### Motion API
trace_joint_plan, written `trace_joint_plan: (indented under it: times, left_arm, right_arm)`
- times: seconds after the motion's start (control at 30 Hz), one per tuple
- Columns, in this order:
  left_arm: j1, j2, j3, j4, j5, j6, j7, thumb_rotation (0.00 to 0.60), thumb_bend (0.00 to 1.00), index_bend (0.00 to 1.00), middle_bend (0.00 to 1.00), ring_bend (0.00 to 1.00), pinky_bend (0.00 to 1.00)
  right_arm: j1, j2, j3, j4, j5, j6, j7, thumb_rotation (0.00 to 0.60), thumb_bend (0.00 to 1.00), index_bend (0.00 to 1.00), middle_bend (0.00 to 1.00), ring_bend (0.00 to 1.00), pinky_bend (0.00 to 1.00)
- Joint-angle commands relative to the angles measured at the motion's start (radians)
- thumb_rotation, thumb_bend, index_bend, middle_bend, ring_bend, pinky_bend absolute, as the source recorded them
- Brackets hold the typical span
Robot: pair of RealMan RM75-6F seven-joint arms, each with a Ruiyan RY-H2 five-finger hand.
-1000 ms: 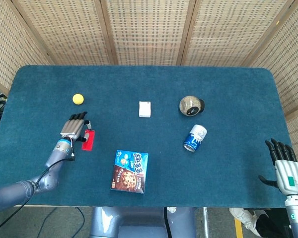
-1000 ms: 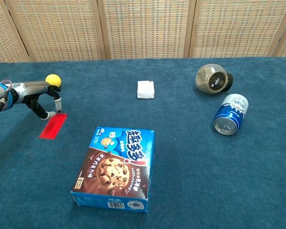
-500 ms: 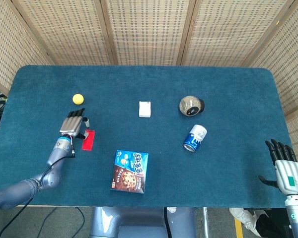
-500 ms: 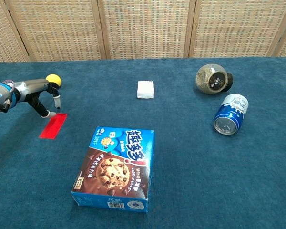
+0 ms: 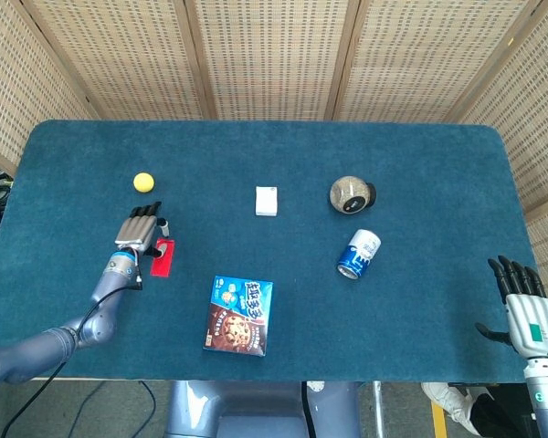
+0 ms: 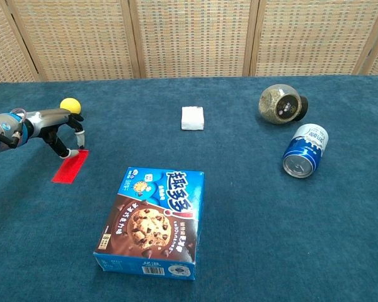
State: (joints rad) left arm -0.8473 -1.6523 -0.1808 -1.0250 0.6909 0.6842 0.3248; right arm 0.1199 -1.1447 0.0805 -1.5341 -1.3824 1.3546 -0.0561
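The red card (image 6: 70, 166) is being approached by the open, empty left hand (image 5: 141, 233); a pinch at its far edge is judged needed.

Both arms were silver-grey; left hand (image 5: 139, 232) had black fingers, right hand (image 5: 528, 315) wore a green patch, thin black cable trailing.

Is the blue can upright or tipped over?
Tipped over: the blue can lies on its side on the table, top end facing the chest camera.
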Motion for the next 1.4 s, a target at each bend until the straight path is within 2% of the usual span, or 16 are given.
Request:
trace_joint_plan:
  times: [0.03,0.53,0.73,0.87,1.07,1.23,1.4]
  left_arm:
    - [-0.003,-0.001,-0.002,0.005,0.002,-0.001,0.003,0.600,0.42,0.47,0.00,0.00,0.00]
    - [-0.003,-0.024,0.003,0.034,-0.016,-0.016,0.016,0.600,0.42,0.49,0.00,0.00,0.00]
    - [-0.004,-0.040,0.002,0.058,-0.017,-0.023,0.015,0.600,0.42,0.57,0.00,0.00,0.00]
    - [-0.006,-0.044,0.000,0.065,-0.026,-0.027,0.023,0.600,0.44,0.61,0.00,0.00,0.00]
    - [-0.008,-0.041,-0.006,0.058,-0.029,-0.022,0.026,0.600,0.48,0.62,0.00,0.00,0.00]
    - [-0.003,-0.024,-0.011,0.026,-0.022,-0.013,0.022,0.600,0.56,0.64,0.00,0.00,0.00]
    - [0.011,-0.001,-0.009,-0.019,0.000,0.001,0.005,0.600,0.57,0.68,0.00,0.00,0.00]
  right_arm:
    - [0.000,0.002,0.000,0.000,0.000,-0.001,0.003,0.600,0.00,0.02,0.00,0.00,0.00]
    - [0.001,0.006,-0.001,-0.002,0.002,-0.006,0.015,0.600,0.00,0.02,0.00,0.00,0.00]
    - [0.003,0.008,-0.001,-0.001,0.006,-0.013,0.024,0.600,0.00,0.02,0.00,0.00,0.00]
    - [0.004,0.010,0.001,0.000,0.009,-0.017,0.031,0.600,0.00,0.02,0.00,0.00,0.00]
    - [0.006,0.010,0.000,0.001,0.008,-0.021,0.033,0.600,0.00,0.02,0.00,0.00,0.00]
    - [0.006,0.010,-0.002,0.002,0.008,-0.023,0.033,0.600,0.00,0.02,0.00,0.00,0.00]
    - [0.006,0.010,-0.003,-0.001,0.006,-0.021,0.032,0.600,0.00,0.02,0.00,0.00,0.00]
